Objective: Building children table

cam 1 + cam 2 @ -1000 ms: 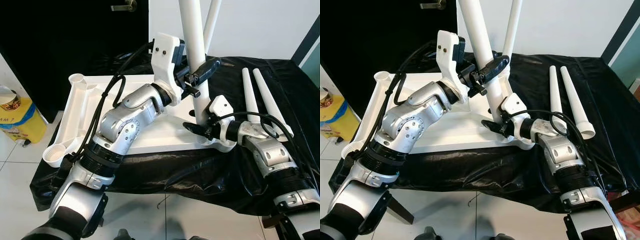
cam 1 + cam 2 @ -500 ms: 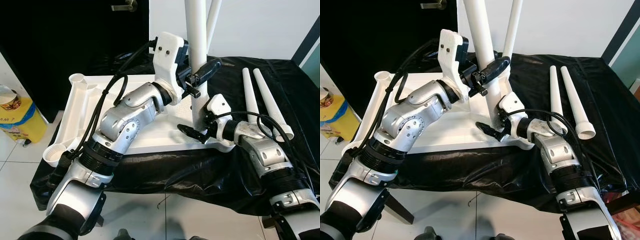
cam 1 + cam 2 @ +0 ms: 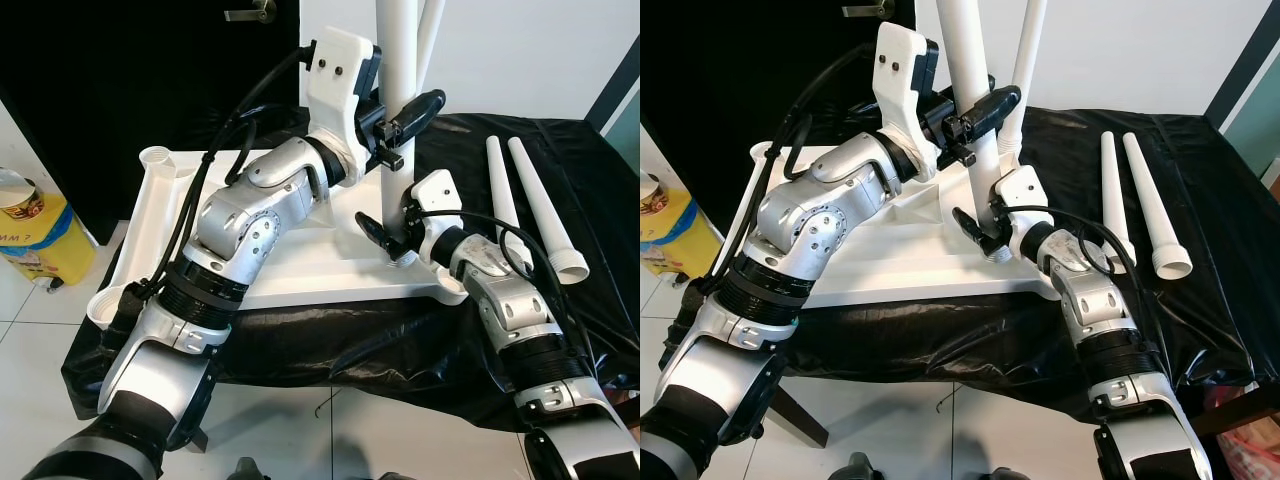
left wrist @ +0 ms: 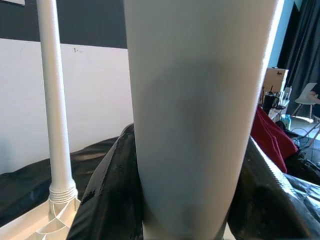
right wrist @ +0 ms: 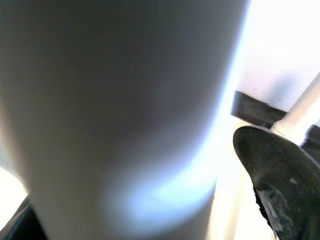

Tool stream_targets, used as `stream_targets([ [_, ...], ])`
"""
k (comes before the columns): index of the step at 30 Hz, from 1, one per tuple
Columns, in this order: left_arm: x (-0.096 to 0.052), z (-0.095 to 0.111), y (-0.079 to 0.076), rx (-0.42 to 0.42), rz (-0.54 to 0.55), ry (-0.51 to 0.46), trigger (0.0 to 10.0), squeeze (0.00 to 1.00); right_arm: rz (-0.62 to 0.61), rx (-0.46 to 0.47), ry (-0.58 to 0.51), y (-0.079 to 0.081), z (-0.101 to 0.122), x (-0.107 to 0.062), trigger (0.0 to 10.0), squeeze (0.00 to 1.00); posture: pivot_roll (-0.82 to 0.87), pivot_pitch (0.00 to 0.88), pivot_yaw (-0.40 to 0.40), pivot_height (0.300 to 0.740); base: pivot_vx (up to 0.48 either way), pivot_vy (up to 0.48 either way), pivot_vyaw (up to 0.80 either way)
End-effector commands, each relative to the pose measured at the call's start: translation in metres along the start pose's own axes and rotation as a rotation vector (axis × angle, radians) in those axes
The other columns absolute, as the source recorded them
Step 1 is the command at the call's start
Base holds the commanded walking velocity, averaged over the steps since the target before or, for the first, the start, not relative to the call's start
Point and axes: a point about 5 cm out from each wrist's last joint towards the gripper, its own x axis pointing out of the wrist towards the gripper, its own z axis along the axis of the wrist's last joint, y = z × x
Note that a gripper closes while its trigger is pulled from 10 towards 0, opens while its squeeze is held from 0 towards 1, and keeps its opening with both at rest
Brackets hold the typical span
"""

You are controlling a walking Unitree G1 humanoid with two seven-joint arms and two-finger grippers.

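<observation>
Held upright over the flipped white children's table top (image 3: 300, 270): one thick white leg (image 3: 398, 60), base free above the panel. Left gripper (image 3: 395, 120) clamped across that leg partway up, black fingers (image 3: 418, 104) pinching it from both sides. Right gripper (image 3: 385, 235) down low at the foot of the same leg, fingers spread open around the base, one dark fingertip (image 5: 272, 190) showing clear of the white tube in the right wrist view. Second, thinner leg (image 3: 1028, 60) already upright further back, threaded collar seated in a far corner socket (image 4: 61, 196). Two more loose legs (image 3: 525, 205) lying side by side on the black cloth (image 3: 590, 180) off to the right, wide ends toward the camera, well apart from the panel. Panel and loose legs resting on a cloth-covered tabletop (image 3: 890, 345). Yellow bin (image 3: 40, 240) on the tiled floor at the left, dark door (image 3: 120, 80) behind.
</observation>
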Motion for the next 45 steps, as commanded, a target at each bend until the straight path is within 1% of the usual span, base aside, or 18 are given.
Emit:
stream_targets([
  [1,0.005,0.008,-0.009,0.006,-0.041,-0.015,10.0,0.0,-0.079,0.0,-0.02,0.001,0.003,0.004,10.0,0.0,0.03,0.009,-0.051,0.74,0.0,0.0,0.0],
  [2,0.005,0.008,-0.009,0.006,-0.041,-0.015,10.0,0.0,-0.079,0.0,-0.02,0.001,0.003,0.004,10.0,0.0,0.03,0.009,-0.051,0.74,0.0,0.0,0.0],
  [5,0.012,0.007,-0.014,0.03,0.019,-0.02,10.0,0.0,-0.231,0.016,-0.036,0.013,0.006,0.013,10.0,0.0,0.03,0.006,-0.056,0.74,0.0,0.0,0.0],
  [10,0.014,0.006,-0.015,0.042,0.037,-0.016,10.0,0.0,-0.268,0.003,-0.03,0.016,0.007,0.015,10.0,0.0,0.03,0.006,-0.057,0.74,0.0,0.0,0.0],
  [11,0.016,0.005,-0.017,0.042,0.056,-0.015,10.0,0.0,-0.288,0.01,-0.012,0.022,0.004,0.016,10.0,0.0,0.04,0.002,-0.058,0.74,0.0,0.0,0.0],
  [13,0.016,0.005,-0.017,0.042,0.056,-0.015,10.0,0.0,-0.288,0.01,-0.012,0.022,0.004,0.016,10.0,0.0,0.04,0.002,-0.058,0.74,0.0,0.0,0.0],
  [14,0.018,0.004,-0.019,0.043,0.069,-0.011,10.0,0.0,-0.308,0.007,0.004,0.027,0.001,0.016,10.0,0.0,0.04,0.0,-0.061,0.74,0.0,0.0,0.0],
  [17,0.021,0.004,-0.022,0.043,0.079,-0.01,10.0,0.0,-0.328,0.014,0.015,0.033,-0.002,0.016,10.0,0.0,0.04,0.0,-0.062,0.74,0.0,0.0,0.0],
  [21,0.022,0.004,-0.023,0.046,0.083,-0.011,10.0,0.0,-0.346,0.013,0.011,0.033,-0.003,0.017,10.0,0.0,0.04,0.0,-0.061,0.74,0.0,0.0,0.0],
  [22,0.022,0.005,-0.024,0.047,0.084,-0.014,10.0,0.0,-0.361,0.012,0.004,0.033,-0.002,0.018,5.3,0.0,0.04,0.0,-0.061,0.74,0.0,0.0,0.0],
  [23,0.022,0.005,-0.024,0.047,0.084,-0.014,10.0,0.0,-0.361,0.012,0.004,0.033,-0.002,0.018,5.3,0.0,0.04,0.0,-0.061,0.74,0.0,0.0,0.0],
  [24,0.023,0.006,-0.024,0.049,0.084,-0.016,10.0,0.0,-0.372,0.022,0.003,0.032,-0.002,0.017,0.0,0.0,0.04,0.0,-0.061,0.74,0.0,0.0,0.0],
  [38,0.024,0.007,-0.026,0.057,0.088,-0.023,10.0,0.0,-0.42,0.04,0.019,0.031,-0.004,0.016,0.0,0.0,0.04,0.0,-0.061,0.74,0.0,0.0,0.0],
  [39,0.024,0.006,-0.027,0.056,0.087,-0.022,10.0,0.0,-0.427,0.048,0.023,0.03,-0.005,0.016,1.9,0.0,0.04,0.0,-0.061,0.74,0.0,0.0,0.0],
  [40,0.024,0.006,-0.027,0.044,0.082,-0.024,10.0,0.74,-0.434,0.059,0.03,0.029,-0.006,0.016,7.1,0.0,0.04,0.0,-0.061,0.74,0.0,0.0,0.0],
  [42,0.024,0.006,-0.027,0.044,0.082,-0.024,10.0,0.74,-0.434,0.059,0.03,0.029,-0.006,0.016,7.1,0.0,0.04,0.0,-0.061,0.74,0.0,0.0,0.0],
  [43,0.023,0.006,-0.027,0.03,0.074,-0.031,10.0,1.0,-0.44,0.078,0.039,0.028,-0.007,0.016,10.0,0.0,0.04,0.0,-0.062,0.74,0.0,0.0,0.0],
  [45,0.023,0.005,-0.025,0.052,0.092,-0.024,10.0,1.0,-0.448,0.099,0.047,0.026,-0.008,0.016,10.0,0.0,0.04,0.0,-0.064,0.74,0.0,0.0,0.0],
])
